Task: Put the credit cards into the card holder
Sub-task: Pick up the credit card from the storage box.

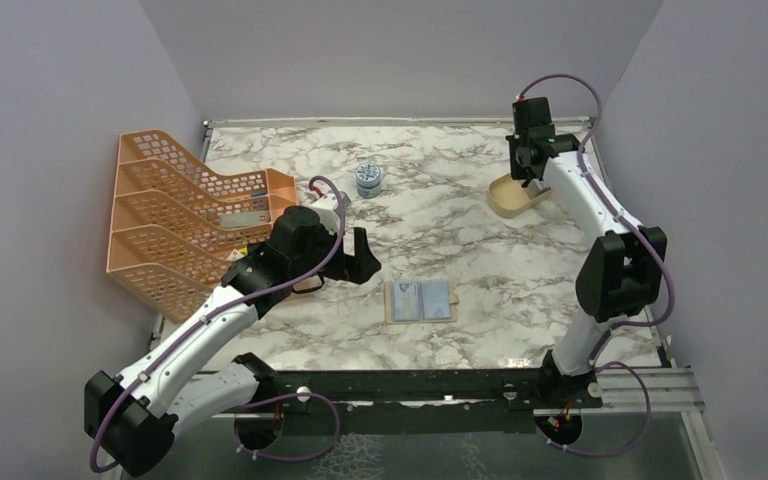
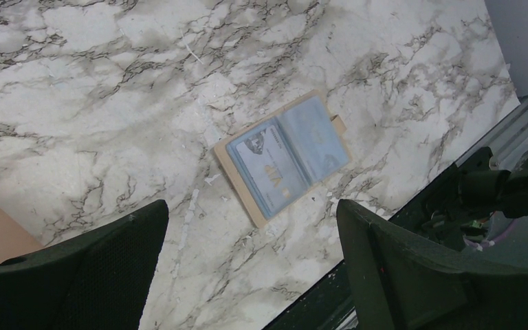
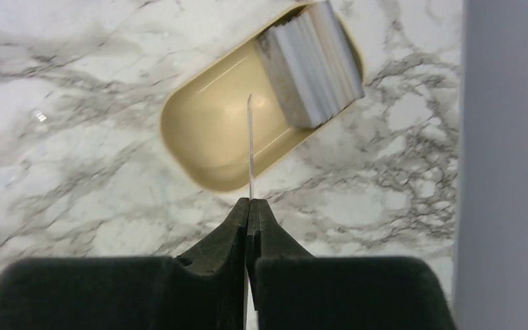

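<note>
Card (image 3: 249,141) is pinched edge-on in the right gripper (image 3: 249,206). The jaws are clamped on its lower edge and it stands straight out from the tips, above the dish (image 3: 199,144). The stack (image 3: 313,62) leans at the dish's far end, apart from the held card. The holder (image 1: 420,300) lies open, pockets up, on the table (image 1: 520,290) toward the near edge, well apart from the dish. One side shows a pocketed card (image 2: 265,168); you cannot tell whether the other side is free. The left gripper (image 2: 251,206) hangs wide and empty near the holder. Judgement: the step in hand is carrying the card across. Lift clear of the dish rim first and hold the pinch firm, since thin plastic may pivot. Arrive low, with the card nearly flat to the pocket mouth and its leading edge first. The holder will likely skate on the marble, so consider pinning its cover with the left fingers before you push.
</note>
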Motion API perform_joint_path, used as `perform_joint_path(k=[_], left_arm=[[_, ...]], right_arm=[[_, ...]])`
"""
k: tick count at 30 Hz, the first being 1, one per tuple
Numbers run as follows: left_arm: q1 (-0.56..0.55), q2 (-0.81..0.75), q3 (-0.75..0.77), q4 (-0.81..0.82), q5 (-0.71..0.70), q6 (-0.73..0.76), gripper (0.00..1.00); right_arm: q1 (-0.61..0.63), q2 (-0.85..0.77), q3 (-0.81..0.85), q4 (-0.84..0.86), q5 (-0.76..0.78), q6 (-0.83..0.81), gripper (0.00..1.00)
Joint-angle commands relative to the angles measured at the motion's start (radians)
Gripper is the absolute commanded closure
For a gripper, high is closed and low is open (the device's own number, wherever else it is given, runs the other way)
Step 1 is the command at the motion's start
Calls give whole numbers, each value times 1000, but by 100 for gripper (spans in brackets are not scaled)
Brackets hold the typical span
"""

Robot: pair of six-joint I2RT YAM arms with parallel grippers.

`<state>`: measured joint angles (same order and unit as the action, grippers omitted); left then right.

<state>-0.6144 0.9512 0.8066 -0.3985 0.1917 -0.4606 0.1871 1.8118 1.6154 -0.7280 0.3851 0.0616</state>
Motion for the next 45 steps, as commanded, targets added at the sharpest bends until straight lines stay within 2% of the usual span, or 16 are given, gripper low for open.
perform_joint_path(k=[1,7,11,17,22,24,29,32,38,45], left_arm=[[7,13,-21,61,64,-16,5],[7,63,-19,91,127,-62,5],[7,83,-27,137,155,-143,6],[7,87,-79,270,199,-322,14],[7,88,-86,381,214,-454,21],[7,81,-90,430,200,-489,26],[7,57,-122,555,177,-568,38],[7,60,-133,594,178,-584,41],[7,103,-162,696,229,-647,45],[7,113,-185,750,270,-676,58]], right_arm=[[20,-127,-74,-61,-189,120,99],[28,-341,-316,121,-514,216,99],[35,-454,-463,238,-743,297,99],[35,-635,-670,444,-949,475,99],[35,-708,-894,819,-1250,772,99],[35,-701,-955,942,-1326,860,99],[42,-688,-1073,1218,-1423,1050,99],[59,-694,-1127,1356,-1420,1151,99],[108,-683,-1143,1408,-1379,1199,99],[157,-636,-1145,1455,-1348,1210,99]])
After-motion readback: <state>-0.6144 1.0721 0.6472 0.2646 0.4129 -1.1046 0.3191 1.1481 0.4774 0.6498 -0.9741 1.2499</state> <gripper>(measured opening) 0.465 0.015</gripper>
